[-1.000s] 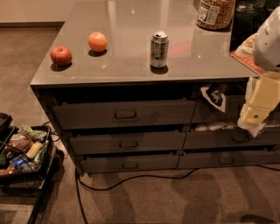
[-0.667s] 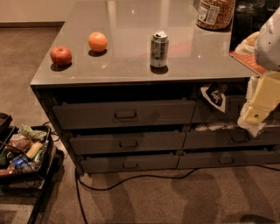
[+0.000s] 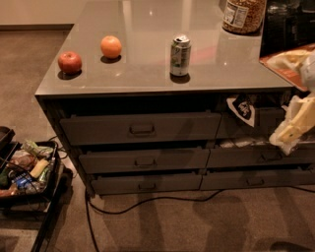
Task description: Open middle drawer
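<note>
Nearest the camera, a dark cable (image 3: 147, 201) snakes over the carpet in front of the cabinet, and at the left edge a black bin (image 3: 53, 183) holds a jumble of packets and bottles. Behind the cable stands the dark grey cabinet (image 3: 49, 106) with two columns of three drawers. In the left column, the middle drawer (image 3: 108, 161) sits between the slimmer bottom drawer (image 3: 113, 184) and the taller top drawer (image 3: 93, 129); its front looks pushed in, with its small metal pull at centre untouched. The gripper (image 3: 290, 129), cream-coloured, hangs at the right edge of the view in front of the right column, about level with the top and middle drawers there and well apart from the middle drawer's pull; it is spread wide open. On the glossy countertop (image 3: 147, 76) farther back stand a red apple (image 3: 70, 62), an orange (image 3: 111, 47) and a drinks can (image 3: 180, 55), with a jar (image 3: 242, 15) at the far right.
</note>
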